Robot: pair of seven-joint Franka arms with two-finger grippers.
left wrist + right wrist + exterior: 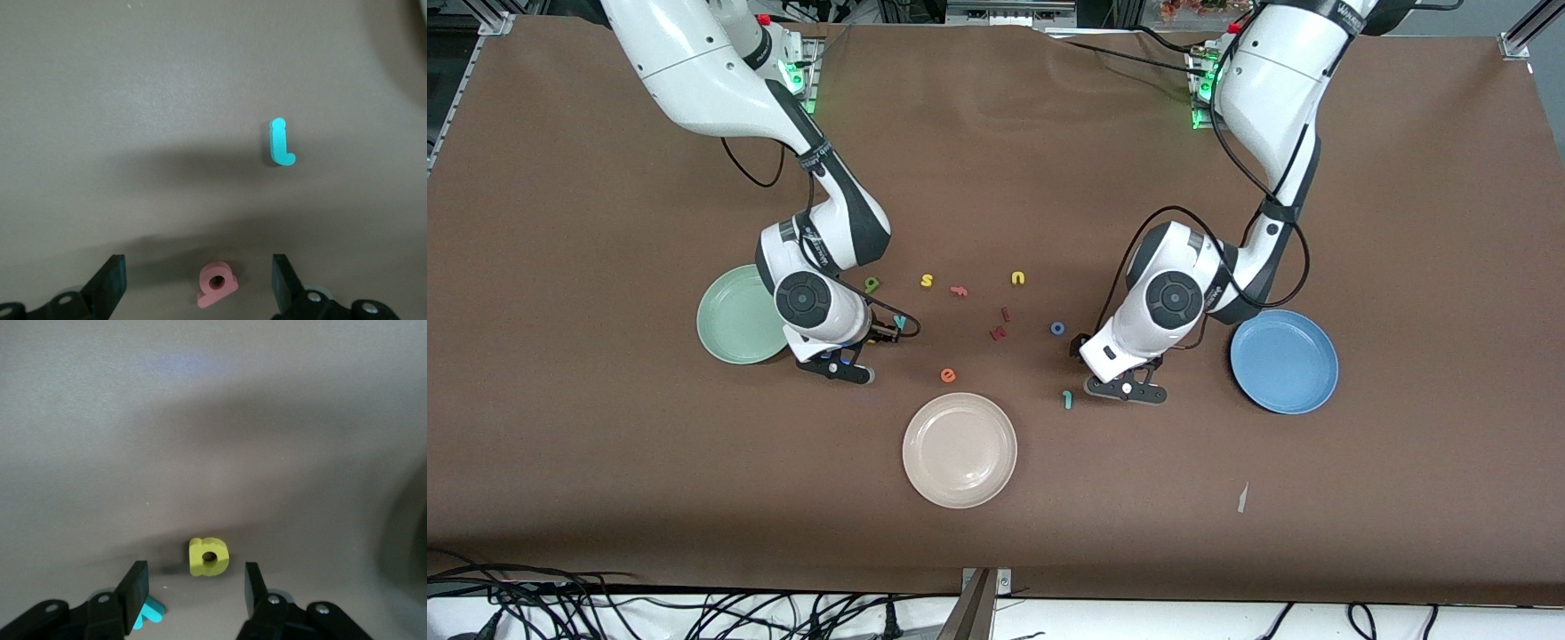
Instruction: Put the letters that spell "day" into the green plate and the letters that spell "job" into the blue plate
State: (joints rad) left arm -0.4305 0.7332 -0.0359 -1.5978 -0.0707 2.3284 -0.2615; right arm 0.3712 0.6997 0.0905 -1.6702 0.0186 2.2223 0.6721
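Hovering low over the desk's middle, the left gripper (199,283) has its fingers spread wide with the salmon "b" (217,283) lying flat between them, untouched. The teal "j" (281,143) lies just beside it, its long axis running toward the desk's front edge. The blue plate (1284,361) sits toward the left arm's end. The right gripper (193,590), beside the green plate (734,315), has its fingers parted around the yellow "a" (207,556), not visibly touching it; the teal "y" (149,611) lies by one finger.
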